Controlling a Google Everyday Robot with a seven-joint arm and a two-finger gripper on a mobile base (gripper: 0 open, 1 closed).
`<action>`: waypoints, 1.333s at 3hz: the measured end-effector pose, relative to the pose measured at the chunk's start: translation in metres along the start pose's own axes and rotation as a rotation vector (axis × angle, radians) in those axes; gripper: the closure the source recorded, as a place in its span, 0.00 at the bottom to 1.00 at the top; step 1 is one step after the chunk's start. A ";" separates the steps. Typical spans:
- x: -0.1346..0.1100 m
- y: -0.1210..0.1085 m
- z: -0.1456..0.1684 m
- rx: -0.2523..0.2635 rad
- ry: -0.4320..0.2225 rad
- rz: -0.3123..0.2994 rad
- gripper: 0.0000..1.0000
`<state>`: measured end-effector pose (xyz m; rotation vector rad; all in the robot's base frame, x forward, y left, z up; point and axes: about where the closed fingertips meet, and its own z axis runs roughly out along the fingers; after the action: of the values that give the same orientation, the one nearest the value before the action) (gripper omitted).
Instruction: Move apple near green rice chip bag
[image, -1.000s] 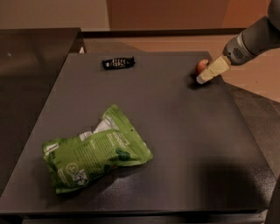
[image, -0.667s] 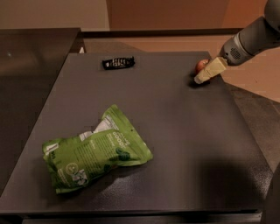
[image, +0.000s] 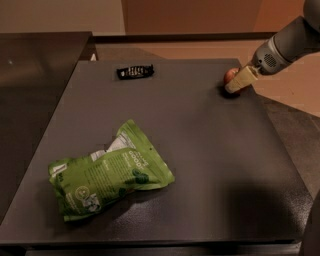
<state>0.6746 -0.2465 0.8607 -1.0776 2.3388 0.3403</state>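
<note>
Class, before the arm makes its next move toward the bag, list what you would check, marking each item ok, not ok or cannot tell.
1. Position: end effector at the apple, far right of the table: ok.
2. Hold: apple secured: cannot tell.
3. Target: green rice chip bag lying flat, front left: ok.
4. Route: black device sits off the apple-to-bag line: ok.
5. Goal: apple near bag: not ok.

A dark grey table (image: 210, 165) is dimly, warmly lit. A glossy dark counter (image: 30, 80) is set along its left edge; beige wall (image: 60, 15) and tan floor (image: 175, 50) are noted beyond the far edge. The gripper (image: 239, 81) is positioned near the far right corner.
</note>
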 end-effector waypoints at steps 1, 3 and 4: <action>-0.008 0.018 -0.009 -0.031 0.011 -0.042 0.87; -0.032 0.107 -0.010 -0.212 0.026 -0.250 1.00; -0.041 0.161 0.002 -0.327 0.016 -0.395 1.00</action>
<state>0.5744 -0.1157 0.8829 -1.6664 2.0619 0.5734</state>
